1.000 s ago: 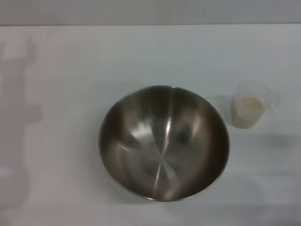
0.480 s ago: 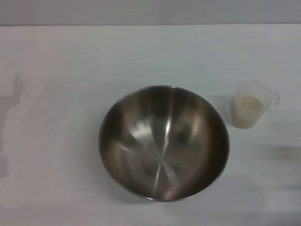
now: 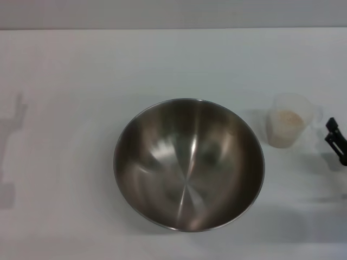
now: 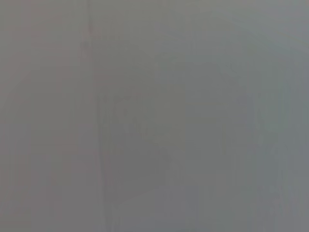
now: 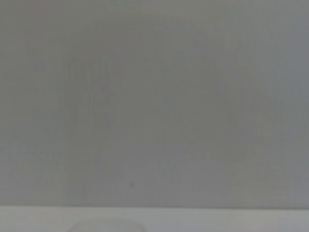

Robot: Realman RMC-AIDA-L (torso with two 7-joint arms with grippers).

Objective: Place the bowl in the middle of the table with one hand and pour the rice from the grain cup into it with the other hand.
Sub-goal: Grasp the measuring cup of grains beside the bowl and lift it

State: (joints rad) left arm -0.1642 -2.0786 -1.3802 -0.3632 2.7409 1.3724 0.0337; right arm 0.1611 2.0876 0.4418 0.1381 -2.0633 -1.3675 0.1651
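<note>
At the middle of the white worktop (image 3: 65, 65) you have the bowl (image 3: 188, 164), upright and open to the head camera, its brushed steel inside shiny grey. Take the bowl as your landmark for everything else.

Just beyond the bowl's right rim, a little toward the far side, stands the grain cup (image 3: 290, 120). It is upright on the worktop, close to the bowl but not touching it, with a strip of bare white surface between them. You can see the rice (image 3: 287, 119) through its translucent wall as a pale beige mass sitting inside the cup. A small handle or lip sticks out on the side of the cup that faces away from the bowl.

Further right of the bowl, past the cup, the right claw (image 3: 336, 141) shows as a dark shape at the very edge of the head view. It is near the cup but apart from it, and it holds nothing that you can see. So little of it shows that you cannot tell whether it stands wide or narrow.

Well to the left of the bowl, only a faint shadow lies on the worktop; the left claw itself is out of sight.

Both wrist cameras give you only a plain grey field; the right one also catches a pale strip along one edge.
</note>
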